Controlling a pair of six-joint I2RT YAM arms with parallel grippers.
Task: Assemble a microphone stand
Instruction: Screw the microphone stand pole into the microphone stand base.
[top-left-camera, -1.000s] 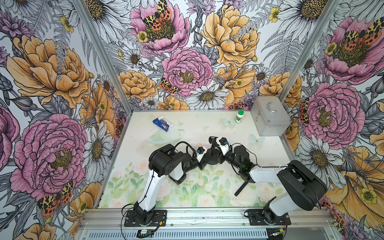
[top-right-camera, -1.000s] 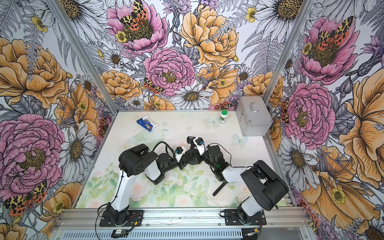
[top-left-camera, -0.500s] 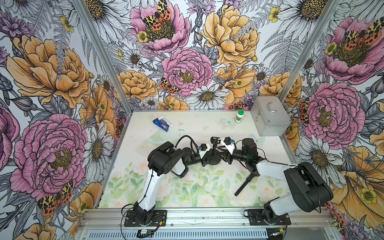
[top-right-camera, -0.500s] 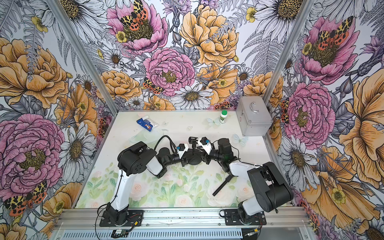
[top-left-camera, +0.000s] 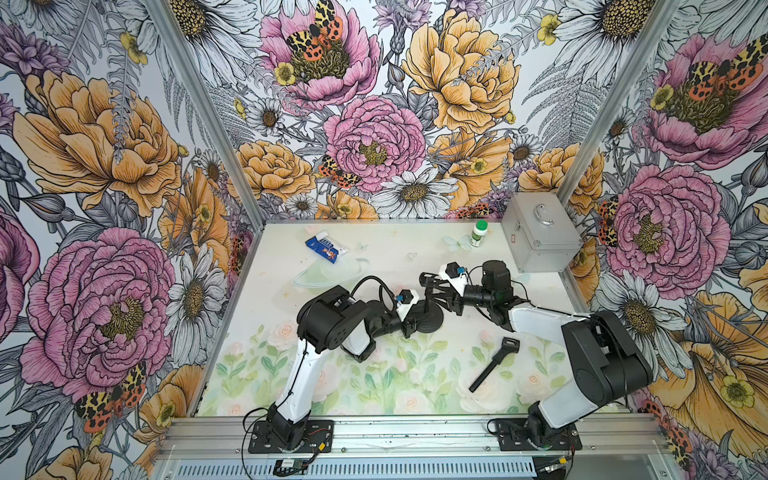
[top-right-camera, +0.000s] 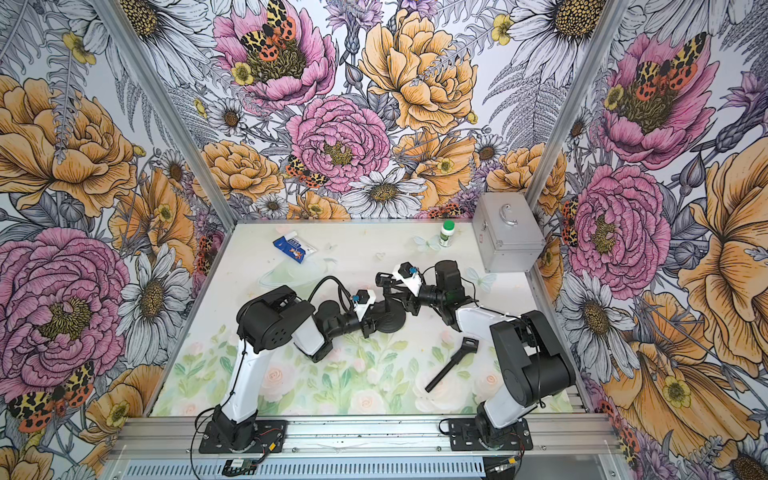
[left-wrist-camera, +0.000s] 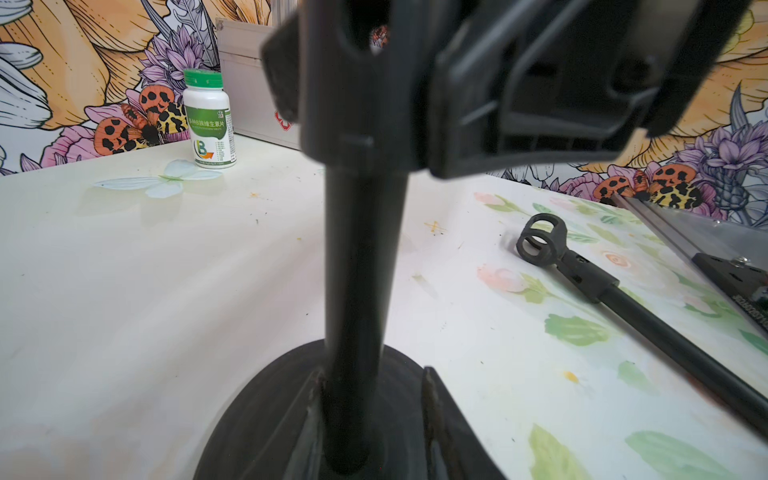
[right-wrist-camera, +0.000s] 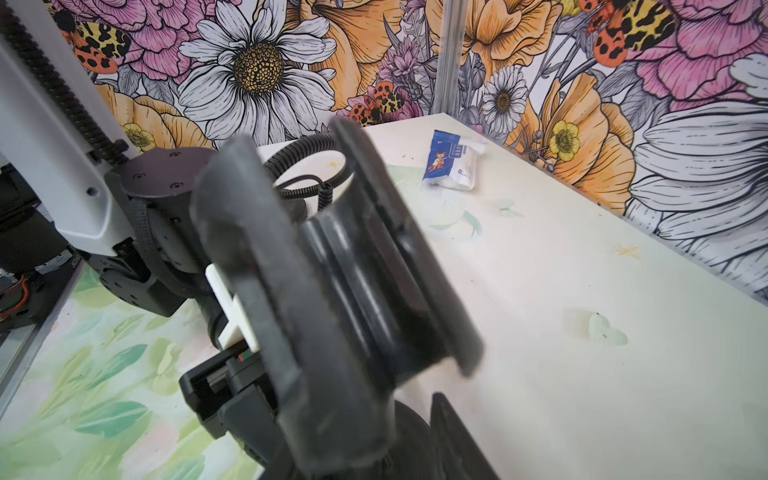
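In both top views the flat round black base (top-left-camera: 430, 322) (top-right-camera: 392, 320) of the stand sits on the flower-printed counter (top-left-camera: 395, 249) just right of the frame's centre, with a slim black upright pole (left-wrist-camera: 361, 270) rising from its middle. The left pincer (top-left-camera: 417, 320) reaches in low from the left, just above the base. Its fingers (left-wrist-camera: 432, 415) stand apart on either side of the pole's foot. One lies against the pole, and a strip of the base shows between the pole and the other. The right pincer (top-left-camera: 432, 289) comes in from the right, higher up. It stands open at the black plastic clip holder (right-wrist-camera: 357, 291) at the top of the pole. A loose black rod with a ring clip at one end (top-left-camera: 492, 363) (left-wrist-camera: 623, 299) lies flat on the counter, slanting, at the lower right of the stand and well apart from it, with no pincer on it. Toward the upper right of the counter a small white bottle with a green cap (top-left-camera: 479, 233) stands upright just beside a closed silver metal case (top-left-camera: 538, 232). A blue and white packet (top-left-camera: 326, 249) lies toward the upper left.
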